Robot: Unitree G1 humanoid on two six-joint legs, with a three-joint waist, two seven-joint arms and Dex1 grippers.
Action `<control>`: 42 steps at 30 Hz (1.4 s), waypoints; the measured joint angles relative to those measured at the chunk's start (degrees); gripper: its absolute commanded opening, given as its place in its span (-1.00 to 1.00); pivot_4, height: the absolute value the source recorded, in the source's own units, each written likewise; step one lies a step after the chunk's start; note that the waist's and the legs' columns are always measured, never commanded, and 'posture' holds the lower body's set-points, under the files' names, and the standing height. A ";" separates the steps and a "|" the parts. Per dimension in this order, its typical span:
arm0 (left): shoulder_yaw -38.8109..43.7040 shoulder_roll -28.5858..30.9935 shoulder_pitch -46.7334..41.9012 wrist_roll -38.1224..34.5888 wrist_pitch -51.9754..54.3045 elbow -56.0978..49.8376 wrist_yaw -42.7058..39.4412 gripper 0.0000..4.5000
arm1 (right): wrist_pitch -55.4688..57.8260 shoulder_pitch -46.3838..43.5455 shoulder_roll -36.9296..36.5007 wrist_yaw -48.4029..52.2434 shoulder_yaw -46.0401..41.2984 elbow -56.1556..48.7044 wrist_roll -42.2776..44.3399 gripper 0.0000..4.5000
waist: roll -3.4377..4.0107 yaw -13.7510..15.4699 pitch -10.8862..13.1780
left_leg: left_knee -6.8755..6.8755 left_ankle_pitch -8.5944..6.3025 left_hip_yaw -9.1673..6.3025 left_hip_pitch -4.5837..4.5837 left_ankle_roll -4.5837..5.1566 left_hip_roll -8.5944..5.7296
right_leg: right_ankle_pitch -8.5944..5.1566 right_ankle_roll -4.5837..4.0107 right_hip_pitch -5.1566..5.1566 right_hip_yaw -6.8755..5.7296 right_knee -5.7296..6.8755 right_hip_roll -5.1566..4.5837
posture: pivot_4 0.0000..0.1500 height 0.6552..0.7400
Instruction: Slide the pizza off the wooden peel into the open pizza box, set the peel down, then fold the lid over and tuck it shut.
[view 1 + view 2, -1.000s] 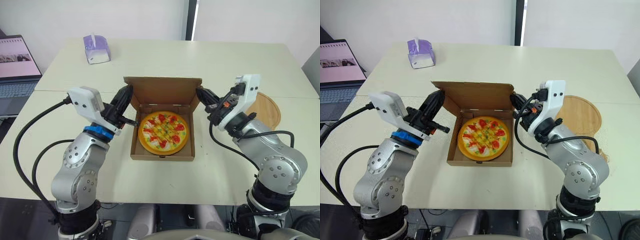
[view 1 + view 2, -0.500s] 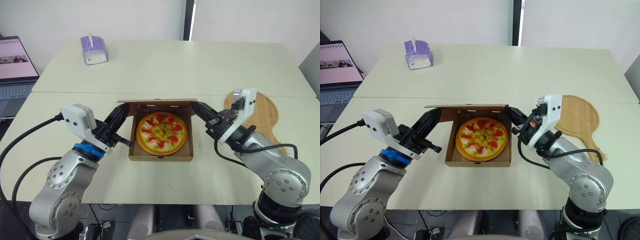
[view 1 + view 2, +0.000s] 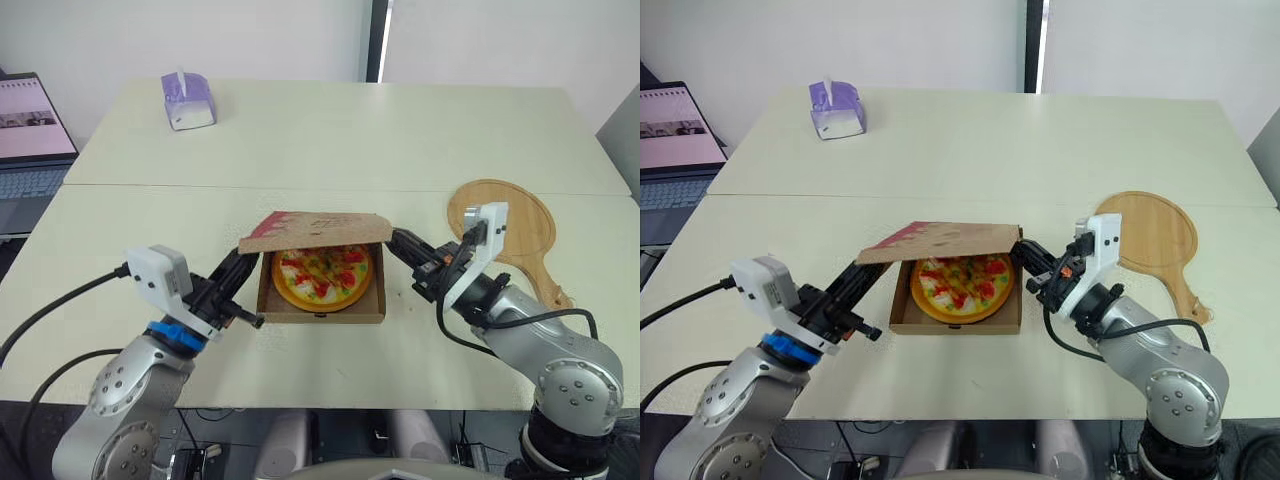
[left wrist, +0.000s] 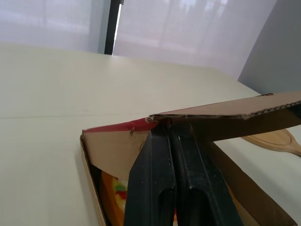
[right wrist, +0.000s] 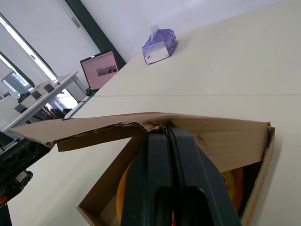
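The pizza point(image 3: 322, 276) lies in the brown cardboard box point(image 3: 320, 313) at the table's middle. Its lid point(image 3: 315, 228) hangs tilted over the pizza, about halfway down, front edge raised. My left gripper point(image 3: 251, 262) is shut, its tip under the lid's left corner point(image 4: 157, 118). On the other side my right gripper point(image 3: 396, 238) is also shut, with its tip against the lid's right corner point(image 5: 162, 126). The round wooden peel point(image 3: 505, 225) lies flat on the table to the right of the box, handle pointing toward me.
A purple tissue box point(image 3: 187, 98) stands at the far left of the table. A laptop point(image 3: 35, 130) with a lit screen sits on a separate desk at the left edge. A seam point(image 3: 150, 184) crosses the table behind the box.
The lid has swung from upright down to a tilt over the pizza. Both grippers came down and toward me with its corners.
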 measured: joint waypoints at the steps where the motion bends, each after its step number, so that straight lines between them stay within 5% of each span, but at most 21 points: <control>1: 0.15 0.14 0.97 -0.04 -0.48 0.01 -0.58 -0.81 | -0.25 0.63 -0.87 0.15 0.44 -0.05 0.04 -0.73 | 0.00 0.00 -0.01 | -0.01 0.00 -0.01 0.01 0.00 0.01 | 0.00 0.00 0.01 0.00 -0.01 0.00 | 1.00 0.65; 8: 3.85 4.47 5.02 -4.78 -0.99 0.97 -6.93 0.14 | -1.36 3.83 -5.95 3.51 3.52 -0.24 0.72 0.33 | 0.00 0.04 0.00 | -0.01 -0.01 -0.03 0.00 0.02 0.02 | -0.01 0.01 0.04 -0.04 -0.07 0.02 | 1.00 0.65; 12: 9.90 15.96 4.58 -12.03 3.05 5.76 -15.36 0.70 | -2.10 4.99 -11.11 7.34 3.54 -0.45 1.14 0.95 | 0.00 0.07 0.00 | -0.01 -0.01 -0.06 0.02 0.03 0.04 | -0.02 0.01 0.07 -0.07 -0.11 0.11 | 1.00 0.65; 14: 13.11 22.48 4.77 -15.85 6.63 8.50 -19.84 0.98 | -2.38 6.30 -14.32 9.97 3.50 -0.42 1.04 1.00 | 0.02 0.05 0.02 | -0.01 -0.02 -0.05 0.02 0.03 0.04 | -0.03 0.02 0.07 -0.06 -0.16 0.16 | 1.00 0.65; 21: 19.55 33.26 3.01 -19.95 14.93 19.82 -29.26 0.98 | -6.33 9.38 -24.20 20.16 2.21 0.33 -2.03 1.00 | 0.02 0.16 0.05 | -0.02 -0.02 -0.03 0.02 0.03 0.05 | -0.05 0.05 0.07 -0.03 -0.19 0.15 | 1.00 0.65; 29: 17.03 37.16 -22.97 -19.96 17.99 34.60 -27.13 0.98 | -11.75 9.86 -31.40 28.33 -1.31 6.55 -7.75 1.00 | -0.24 0.64 0.09 | 0.00 0.01 -0.08 0.14 -0.01 0.02 | -0.02 0.04 0.25 -0.08 -0.23 0.10 | 1.00 0.65; 34: 4.00 35.81 -44.44 -15.57 18.48 41.19 -30.27 0.44 | -13.66 7.84 -32.78 30.91 -2.80 9.96 -9.65 1.00 | -0.29 0.60 0.11 | -0.03 0.09 -0.08 0.17 -0.18 -0.03 | 0.00 0.04 0.28 -0.08 -0.17 0.03 | 1.00 0.65; 42: -19.15 28.46 -59.02 0.39 11.37 47.20 -47.24 -0.73 | -14.14 2.86 -33.06 32.38 -3.19 11.52 -10.98 1.00 | -0.28 0.33 0.12 | -0.04 0.10 -0.03 0.06 -0.19 -0.01 | 0.00 0.03 0.15 -0.04 -0.16 0.04 | 1.00 0.65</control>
